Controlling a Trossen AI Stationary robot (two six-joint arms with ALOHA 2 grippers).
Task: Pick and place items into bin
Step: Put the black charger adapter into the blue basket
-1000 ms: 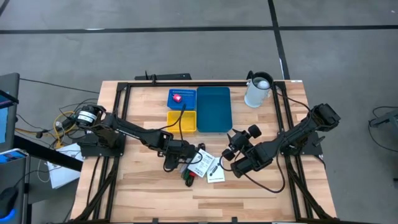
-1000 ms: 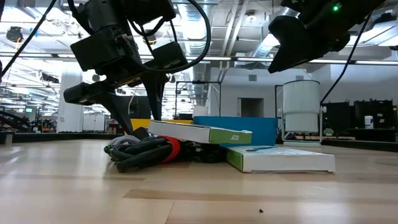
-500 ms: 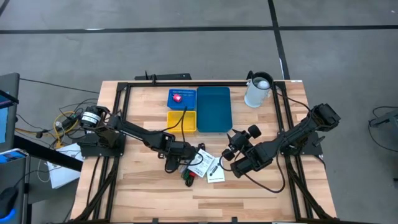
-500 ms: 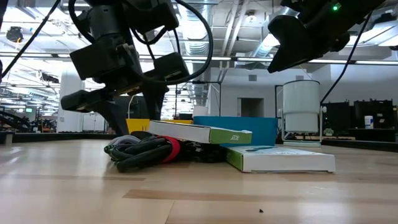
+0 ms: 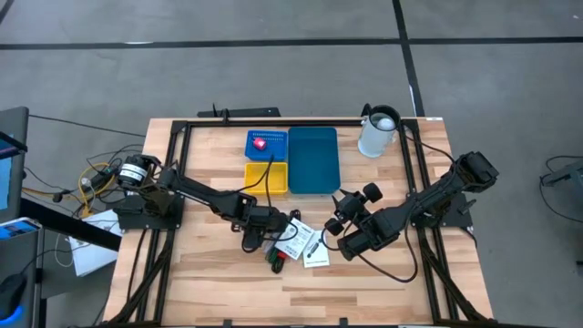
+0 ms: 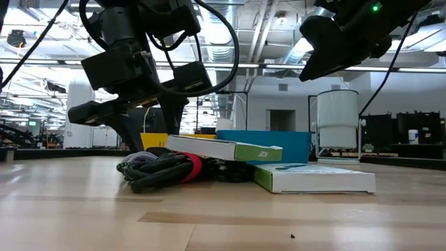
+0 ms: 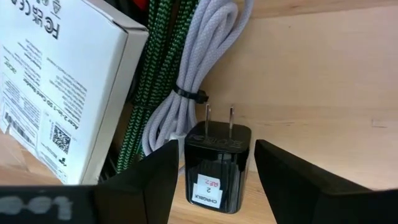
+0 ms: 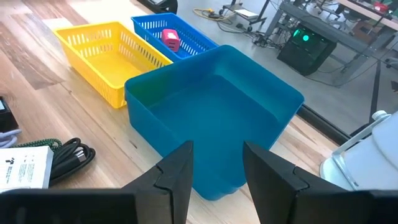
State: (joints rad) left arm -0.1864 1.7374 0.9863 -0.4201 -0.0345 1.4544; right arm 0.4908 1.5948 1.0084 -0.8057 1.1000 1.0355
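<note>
The items lie in a pile at the table's middle. They include a black plug charger (image 7: 216,165), green braided cable (image 7: 155,62), grey-white cable (image 7: 202,56), a white printed box (image 7: 56,81) and another box (image 6: 313,178). A red-pink piece (image 5: 260,143) lies in the small blue basket (image 5: 270,138). My left gripper (image 7: 216,186) points steeply down over the pile's left end, open, one finger on each side of the charger. My right gripper (image 8: 217,180) hangs open and empty above the table, right of the pile (image 5: 293,244), facing the big blue bin (image 5: 313,159).
A yellow basket (image 5: 266,178) stands just left of the blue bin, and a white jug (image 5: 378,132) stands at the far right. Bare wood lies along the table's near edge. A black frame rims the table top.
My left gripper has dipped slightly toward the pile and stays open. The items on the table have not moved.
</note>
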